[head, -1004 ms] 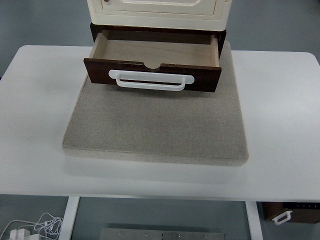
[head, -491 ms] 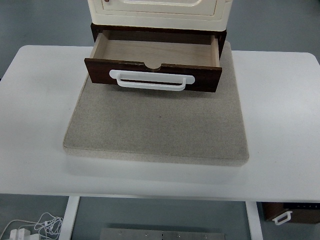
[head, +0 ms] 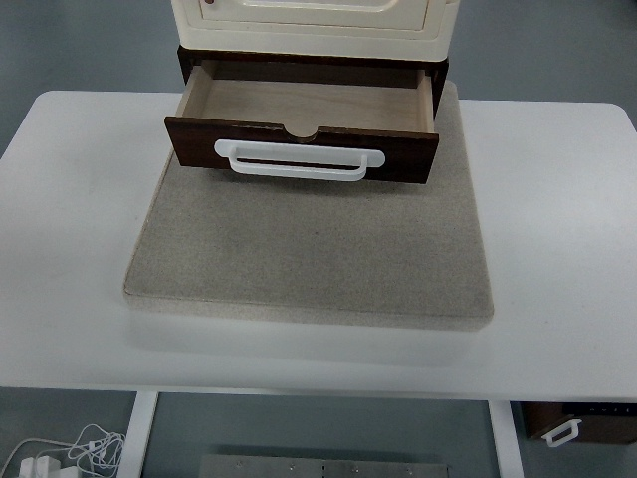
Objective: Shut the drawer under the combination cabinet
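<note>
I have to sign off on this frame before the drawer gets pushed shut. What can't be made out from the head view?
- Cabinet: its upper part is cut off by the picture's top edge.
- Drawer: the rear of its inside lies hidden under the cabinet.
- Both robot arms: outside the picture.
- Brown item with a white handle below the table: cut off by the bottom right corner.
- White cables on the floor: too small to identify.

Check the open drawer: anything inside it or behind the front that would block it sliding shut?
Nothing visible. The drawer looks empty, and nothing shows between it and the cabinet opening. Neither hand is in view.
</note>
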You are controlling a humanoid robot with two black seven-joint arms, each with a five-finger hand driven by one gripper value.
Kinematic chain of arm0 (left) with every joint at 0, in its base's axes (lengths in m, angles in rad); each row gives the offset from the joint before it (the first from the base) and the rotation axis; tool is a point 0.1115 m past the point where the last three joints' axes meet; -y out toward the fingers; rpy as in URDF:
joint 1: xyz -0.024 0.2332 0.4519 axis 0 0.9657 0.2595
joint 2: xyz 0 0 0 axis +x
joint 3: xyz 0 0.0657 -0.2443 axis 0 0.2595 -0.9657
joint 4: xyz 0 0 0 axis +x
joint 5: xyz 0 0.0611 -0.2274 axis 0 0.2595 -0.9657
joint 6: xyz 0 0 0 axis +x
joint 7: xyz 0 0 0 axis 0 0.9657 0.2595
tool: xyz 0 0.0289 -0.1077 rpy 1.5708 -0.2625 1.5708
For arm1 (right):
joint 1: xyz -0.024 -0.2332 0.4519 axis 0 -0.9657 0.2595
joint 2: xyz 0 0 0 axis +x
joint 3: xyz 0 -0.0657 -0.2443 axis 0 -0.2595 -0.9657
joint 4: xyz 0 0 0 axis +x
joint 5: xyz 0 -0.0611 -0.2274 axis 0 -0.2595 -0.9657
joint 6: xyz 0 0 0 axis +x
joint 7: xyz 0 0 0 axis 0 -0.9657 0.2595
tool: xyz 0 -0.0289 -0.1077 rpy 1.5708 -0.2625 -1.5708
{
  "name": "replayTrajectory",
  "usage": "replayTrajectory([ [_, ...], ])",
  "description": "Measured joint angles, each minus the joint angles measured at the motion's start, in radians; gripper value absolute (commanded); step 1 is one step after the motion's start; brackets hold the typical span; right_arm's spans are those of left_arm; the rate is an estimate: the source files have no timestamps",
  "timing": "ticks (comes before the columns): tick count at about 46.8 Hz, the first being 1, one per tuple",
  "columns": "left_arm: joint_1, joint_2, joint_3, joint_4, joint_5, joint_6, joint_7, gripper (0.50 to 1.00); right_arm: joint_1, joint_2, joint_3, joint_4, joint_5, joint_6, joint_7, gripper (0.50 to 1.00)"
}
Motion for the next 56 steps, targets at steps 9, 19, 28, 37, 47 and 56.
replayTrajectory([
  [9, -0.003, -0.002, 0.079, -0.097, 0.031, -0.003, 0.000, 0.994, 0.000, 0.000, -0.001, 0.000, 0.000, 0.000, 0.000, 0.952],
  [19, -0.007, -0.032, 0.155, -0.155, 0.049, -0.006, 0.000, 0.994, 0.000, 0.000, -0.001, 0.000, 0.000, 0.000, 0.000, 0.952],
  [28, -0.011, -0.066, 0.257, -0.211, 0.212, -0.029, 0.010, 0.994, 0.000, 0.000, 0.000, 0.000, 0.000, 0.000, 0.000, 0.952],
  [37, -0.020, -0.098, 0.339, -0.254, 0.292, -0.061, 0.030, 0.994, 0.000, 0.000, -0.001, 0.000, 0.000, 0.000, 0.000, 0.952],
  [47, -0.024, -0.144, 0.393, -0.265, 0.407, -0.064, 0.113, 0.994, 0.000, 0.000, 0.000, 0.000, 0.000, 0.000, 0.000, 0.952],
  [56, -0.034, -0.146, 0.453, -0.302, 0.411, -0.120, 0.243, 0.992, 0.000, 0.000, 0.000, 0.000, 0.000, 0.000, 0.000, 0.952],
])
